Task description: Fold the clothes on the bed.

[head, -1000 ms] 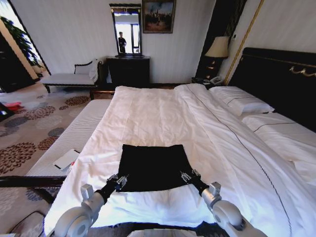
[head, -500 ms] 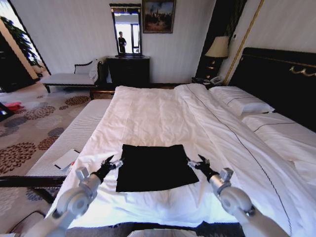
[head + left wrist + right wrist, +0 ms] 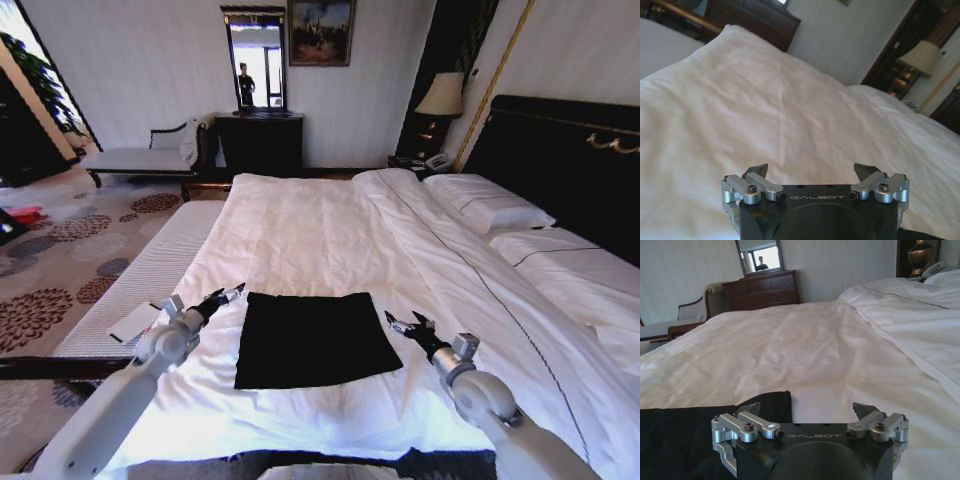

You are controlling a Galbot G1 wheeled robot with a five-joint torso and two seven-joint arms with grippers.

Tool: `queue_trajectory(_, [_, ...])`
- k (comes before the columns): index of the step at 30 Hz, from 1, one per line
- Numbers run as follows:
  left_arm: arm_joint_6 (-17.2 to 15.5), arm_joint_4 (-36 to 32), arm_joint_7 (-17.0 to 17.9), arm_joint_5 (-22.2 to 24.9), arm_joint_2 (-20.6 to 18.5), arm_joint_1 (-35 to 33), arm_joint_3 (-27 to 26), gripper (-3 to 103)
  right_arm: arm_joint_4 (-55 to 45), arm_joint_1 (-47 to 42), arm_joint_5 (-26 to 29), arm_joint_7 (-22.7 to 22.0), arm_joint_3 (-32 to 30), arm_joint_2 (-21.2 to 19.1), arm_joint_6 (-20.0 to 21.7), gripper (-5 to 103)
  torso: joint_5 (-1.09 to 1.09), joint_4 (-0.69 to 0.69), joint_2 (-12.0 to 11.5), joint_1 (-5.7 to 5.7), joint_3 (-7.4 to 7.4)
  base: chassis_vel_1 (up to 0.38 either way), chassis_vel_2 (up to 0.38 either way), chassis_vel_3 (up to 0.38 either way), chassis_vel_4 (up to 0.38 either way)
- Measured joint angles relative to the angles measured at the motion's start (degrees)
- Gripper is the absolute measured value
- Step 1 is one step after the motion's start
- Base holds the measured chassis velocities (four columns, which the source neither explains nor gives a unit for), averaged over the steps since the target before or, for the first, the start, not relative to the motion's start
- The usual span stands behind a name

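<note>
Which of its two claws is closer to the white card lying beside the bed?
The left. The left gripper, open, hovers off the black T-shirt's left edge, near the card. The right gripper, open, is past the shirt's opposite side.

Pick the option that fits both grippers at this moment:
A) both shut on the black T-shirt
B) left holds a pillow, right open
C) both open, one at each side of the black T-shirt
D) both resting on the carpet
C: the left gripper and right gripper have spread fingers and flank the folded black T-shirt lying flat on the white duvet.
</note>
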State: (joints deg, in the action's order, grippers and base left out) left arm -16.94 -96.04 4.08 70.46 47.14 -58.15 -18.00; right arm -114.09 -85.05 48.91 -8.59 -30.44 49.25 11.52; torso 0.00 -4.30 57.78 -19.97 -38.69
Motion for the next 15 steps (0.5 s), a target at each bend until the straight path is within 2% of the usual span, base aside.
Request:
queue_trajectory(6, [-0.4,4.5,-2.1,-1.1,2.3,1.3,1.4,96,0.8,0.4,0.0,-0.5,0.2,0.0,0.2,100,0.00,0.00,0.0,0.00,0.01,0.000,0.000,0.000,0.000])
queue_trajectory(7, [-0.4,5.6,-2.9,-1.5,3.1,1.8,2.1,101,1.0,0.6,0.0,-0.7,0.4,0.0,0.3,100,0.00,0.00,0.0,0.00,0.01,0.000,0.000,0.000,0.000])
queue_trajectory(8, [-0.4,5.6,-2.9,-1.5,3.1,1.8,2.1,101,1.0,0.6,0.0,-0.7,0.4,0.0,0.3,100,0.00,0.00,0.0,0.00,0.01,0.000,0.000,0.000,0.000])
queue_trajectory(15, [-0.3,10.2,-5.6,-1.4,5.1,5.5,5.9,96,1.3,1.1,0.4,-1.4,0.8,-0.9,0.7,100,0.00,-0.01,0.0,0.01,0.01,0.000,0.000,0.000,0.000])
